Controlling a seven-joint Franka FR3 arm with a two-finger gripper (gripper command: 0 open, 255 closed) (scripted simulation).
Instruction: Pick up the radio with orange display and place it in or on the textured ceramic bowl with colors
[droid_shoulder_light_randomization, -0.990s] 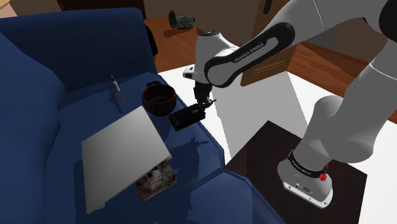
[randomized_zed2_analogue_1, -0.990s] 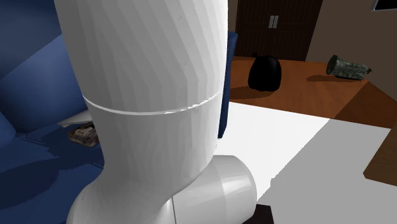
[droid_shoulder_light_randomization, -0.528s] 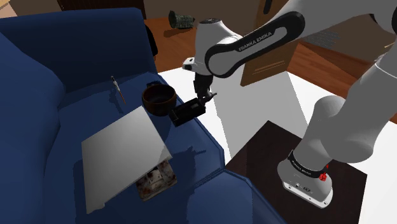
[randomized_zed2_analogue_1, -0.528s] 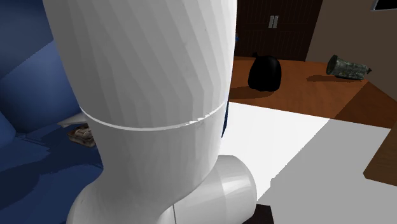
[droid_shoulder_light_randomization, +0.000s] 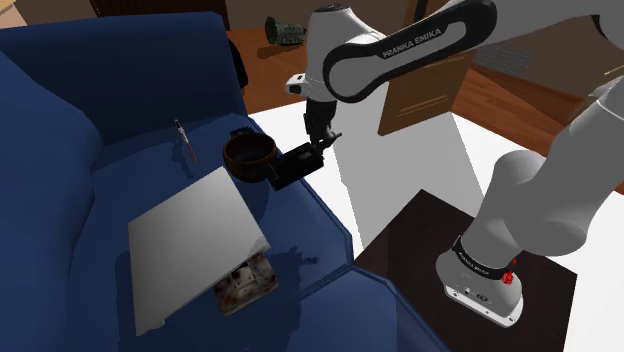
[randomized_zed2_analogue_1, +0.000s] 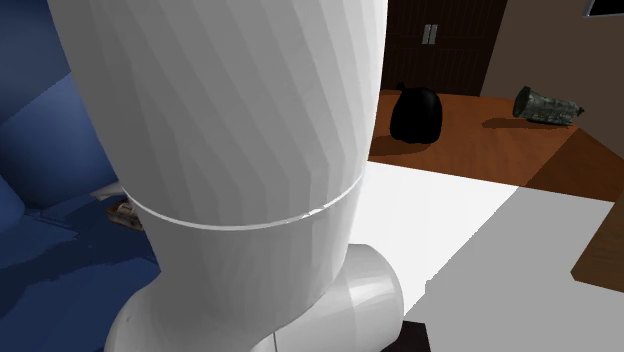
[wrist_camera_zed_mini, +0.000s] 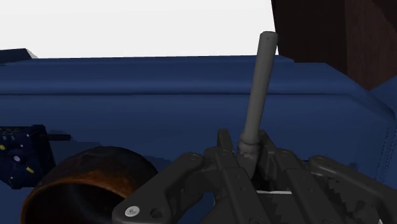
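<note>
- You've got the radio (droid_shoulder_light_randomization: 291, 168) clear of the sofa seat (droid_shoulder_light_randomization: 135, 185). A second ago it hung low over the seat's front edge; now it is plainly higher.
- The gripper (droid_shoulder_light_randomization: 318, 143) is clamped on the radio, near the foot of the antenna (wrist_camera_zed_mini: 257, 95). In the wrist view the antenna sticks straight out past the gripper.
- The radio hangs tilted, its lower end toward the bowl (droid_shoulder_light_randomization: 247, 155). In the shoulder view that end now overlaps the bowl's rim; half a second ago it only just reached it.
- The bowl hasn't moved. It is dark with a rusty rim and sits on the seat near the front edge, just beside and below the radio.
- Meaning: the pick looks done and the carry has started. What's left, I judge, is a short shift until the radio is over the bowl's mouth, then lower and let go.
- Watch out: the radio looks about as long as the bowl is wide, so it may end up resting across the rim (fine, the task allows "on"). With the tilt, the low end could knock the rim first and push the bowl along the seat.
- A mottled thing (droid_shoulder_light_randomization: 243, 283) at the corner of the white board (droid_shoulder_light_randomization: 190, 240), further along the front edge, is untouched. I can't tell what it is.
</note>
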